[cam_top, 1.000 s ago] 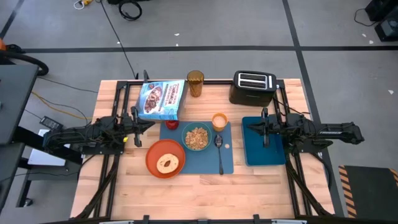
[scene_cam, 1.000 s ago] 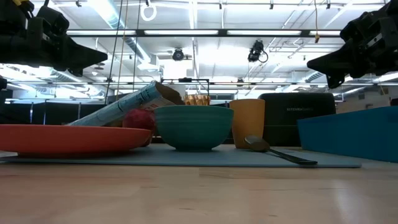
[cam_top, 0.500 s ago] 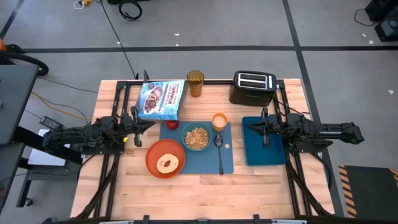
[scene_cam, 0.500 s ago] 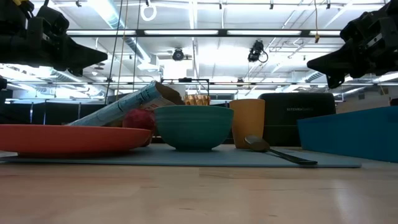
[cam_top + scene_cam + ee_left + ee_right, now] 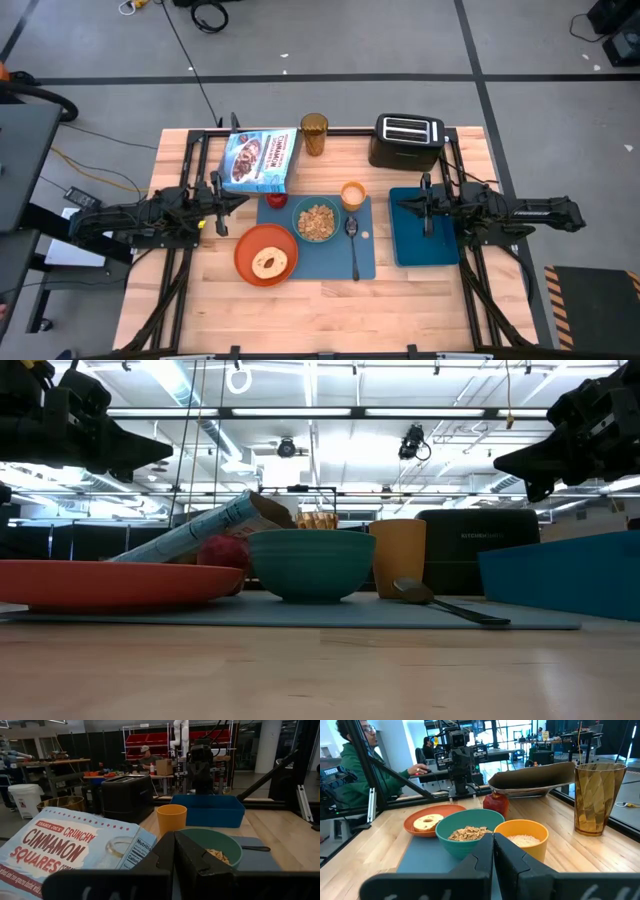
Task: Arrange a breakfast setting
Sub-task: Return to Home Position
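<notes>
The setting lies between the two tools, and that gap is what the move home turns on. The left tool [image 5: 238, 201] hangs just beside the apple [image 5: 276, 201] and the near corner of the box [image 5: 262, 160]. The right tool [image 5: 398, 205] hangs over the edge of a blue bin [image 5: 425, 245], beside the mat [image 5: 335, 262]. Both arms lie along the bench's long side, pointing inward at each other. Each one's way out therefore looks to be straight back along its own axis, away from the dishes. The left arm is the nearer to anything it could knock. In the low view both tools ride well above the dishes.

Each wrist view shows the fingers pressed together and holding nothing.

On the mat stand the bowl [image 5: 299, 212], filled with cereal, and the cup [image 5: 352, 184] just beside it. The spoon [image 5: 353, 245] also lies there, its handle running away from the cup across the mat. The plate [image 5: 243, 258] overlaps the mat's left edge and carries a bagel [image 5: 267, 264]. The box lies tilted, face up, beyond the apple. By the look of it the setting is done.

The bench [image 5: 300, 310] is pale wood inside a dark frame. A toaster [image 5: 408, 140] and an amber glass [image 5: 314, 133] stand at its far edge. Around it are grey floor, cables and other workstations. A seated person [image 5: 355, 765] in green shows beyond the left arm.
</notes>
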Controlling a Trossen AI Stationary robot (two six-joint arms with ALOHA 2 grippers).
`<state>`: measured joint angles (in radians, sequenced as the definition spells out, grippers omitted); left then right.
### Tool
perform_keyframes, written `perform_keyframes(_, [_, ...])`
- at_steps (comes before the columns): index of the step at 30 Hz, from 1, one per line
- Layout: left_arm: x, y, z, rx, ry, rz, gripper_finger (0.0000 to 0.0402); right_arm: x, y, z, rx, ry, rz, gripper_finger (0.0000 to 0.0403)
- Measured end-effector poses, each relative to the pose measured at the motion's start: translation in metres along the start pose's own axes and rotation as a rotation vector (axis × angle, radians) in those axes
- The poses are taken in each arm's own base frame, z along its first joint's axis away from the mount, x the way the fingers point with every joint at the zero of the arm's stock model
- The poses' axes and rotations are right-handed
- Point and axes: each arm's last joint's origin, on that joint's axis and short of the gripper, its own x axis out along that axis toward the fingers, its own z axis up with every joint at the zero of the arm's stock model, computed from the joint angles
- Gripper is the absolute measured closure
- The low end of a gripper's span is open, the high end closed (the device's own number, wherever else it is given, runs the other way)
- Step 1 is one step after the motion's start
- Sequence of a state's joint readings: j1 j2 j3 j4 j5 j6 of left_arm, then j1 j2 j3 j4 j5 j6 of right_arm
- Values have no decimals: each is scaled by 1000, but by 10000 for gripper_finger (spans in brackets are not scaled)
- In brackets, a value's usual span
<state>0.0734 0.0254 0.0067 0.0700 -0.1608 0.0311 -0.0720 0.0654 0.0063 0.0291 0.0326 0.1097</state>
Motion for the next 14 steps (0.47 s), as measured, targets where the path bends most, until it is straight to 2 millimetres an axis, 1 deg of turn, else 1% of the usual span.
perform_keyframes(14, [0, 0, 0, -1, 0, 0, 388, 0, 0, 0, 0, 0, 0, 380])
